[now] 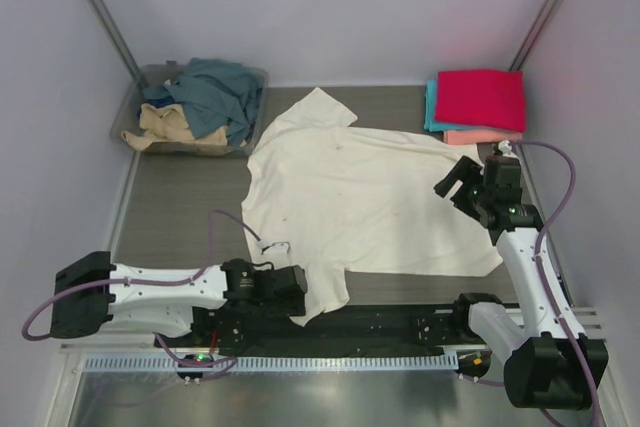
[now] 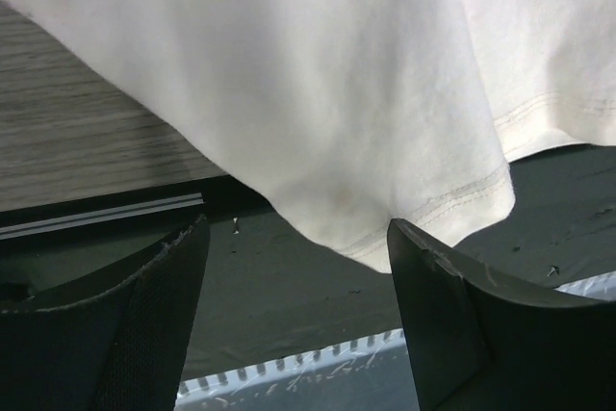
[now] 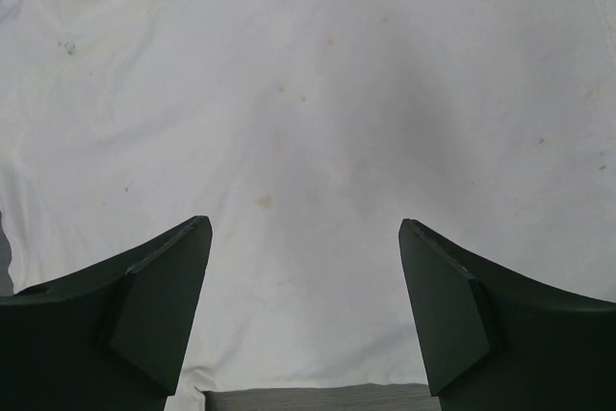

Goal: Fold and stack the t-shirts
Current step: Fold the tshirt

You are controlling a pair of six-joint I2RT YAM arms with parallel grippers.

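Two claws gape wide, empty: left claw (image 2: 298,228) at the cream t-shirt (image 1: 360,187) hem, right claw (image 3: 303,228) above it.

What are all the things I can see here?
big t-shirt: one, cream, spread flat mid-table
folded t-shirts: three, red over teal over salmon-pink, stacked at far right
crumpled t-shirts: at least two, slate-blue and tan, in the bin
bin: one, clear, far left corner
table: one, grey wood-grain, under everything
left arm: one, white and black, near edge, jaws open at the big t-shirt's near corner
right arm: one, white and black, right side, jaws open over the big t-shirt
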